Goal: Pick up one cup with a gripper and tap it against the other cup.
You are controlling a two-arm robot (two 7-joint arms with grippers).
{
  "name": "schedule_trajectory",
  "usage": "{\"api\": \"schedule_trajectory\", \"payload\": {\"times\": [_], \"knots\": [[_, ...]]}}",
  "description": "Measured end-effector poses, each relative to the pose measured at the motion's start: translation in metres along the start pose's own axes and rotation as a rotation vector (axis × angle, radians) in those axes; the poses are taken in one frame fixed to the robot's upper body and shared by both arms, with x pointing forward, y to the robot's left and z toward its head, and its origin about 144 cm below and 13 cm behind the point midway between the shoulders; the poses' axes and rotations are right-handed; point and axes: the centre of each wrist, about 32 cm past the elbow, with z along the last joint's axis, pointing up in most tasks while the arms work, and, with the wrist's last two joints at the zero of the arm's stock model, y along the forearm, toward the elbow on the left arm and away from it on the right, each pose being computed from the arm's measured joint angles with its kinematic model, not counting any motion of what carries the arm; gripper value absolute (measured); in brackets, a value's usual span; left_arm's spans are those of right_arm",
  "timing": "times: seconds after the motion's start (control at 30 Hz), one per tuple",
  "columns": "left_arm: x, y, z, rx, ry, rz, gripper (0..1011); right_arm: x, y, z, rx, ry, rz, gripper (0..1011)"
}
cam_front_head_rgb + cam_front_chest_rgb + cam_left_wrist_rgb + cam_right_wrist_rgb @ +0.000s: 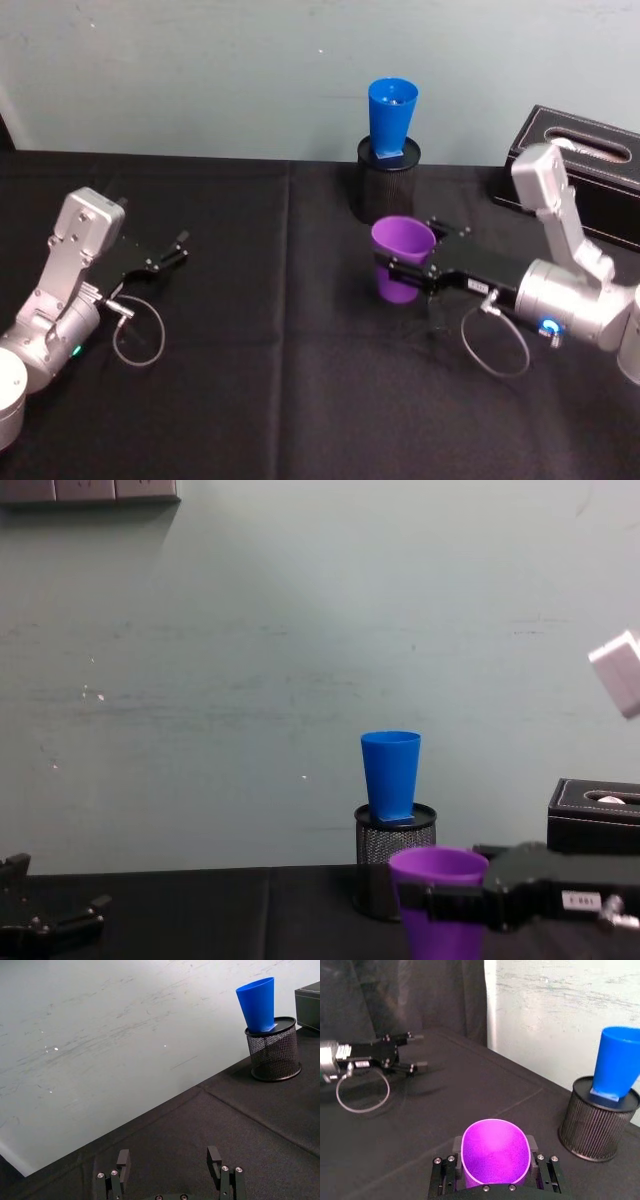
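**Purple cup in my grip, blue cup already tapped**

My right gripper (408, 274) sits just right of centre in the head view, its two black fingers clamped on either side of the purple cup (402, 258), a little below the rim. In the right wrist view the cup's open mouth lies at the bottom centre of the frame, squeezed between the finger mounts. From the chest view the cup hangs at the lower right, the black finger crossing its wall; its base runs off the bottom edge there, so I cannot tell from that view how high it is held. In the head view a shadow lies on the black tablecloth (250, 380) below my gripper, so I judge the cup is lifted clear.

So the pick-up looks done, and the tap too; setting the purple cup down is what remains. The blue cup (392, 120) stands upright on the flat, closed top of the upturned black mesh pen holder (388, 185), at upper centre in the head view, above and slightly left of the purple cup. The two cups are near but apart; I judge I must lower the purple one to the table and let it go.

A black box (590, 175) sits at the right edge. My left gripper (178, 248) rests at the left of the head view, fingers spread and holding nothing.
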Motion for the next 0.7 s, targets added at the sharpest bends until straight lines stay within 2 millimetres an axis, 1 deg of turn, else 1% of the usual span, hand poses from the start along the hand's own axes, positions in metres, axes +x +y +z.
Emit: {"api": "schedule_trajectory", "payload": {"times": [0.07,0.1,0.13,0.3,0.7], "knots": [[0.0,0.0,0.0,0.0,0.0,0.0,1005,-0.001,-0.001,-0.005,0.001,-0.01,-0.002,724],[0.0,0.0,0.0,0.0,0.0,0.0,1005,-0.003,-0.001,-0.011,0.0,-0.022,-0.001,724],[0.0,0.0,0.0,0.0,0.0,0.0,1005,-0.003,-0.001,-0.011,0.0,-0.022,-0.001,724],[0.0,0.0,0.0,0.0,0.0,0.0,1005,-0.005,-0.003,-0.024,0.002,-0.048,-0.002,724],[0.0,0.0,0.0,0.0,0.0,0.0,1005,-0.005,-0.001,-0.036,0.01,-0.06,0.001,724]]}}
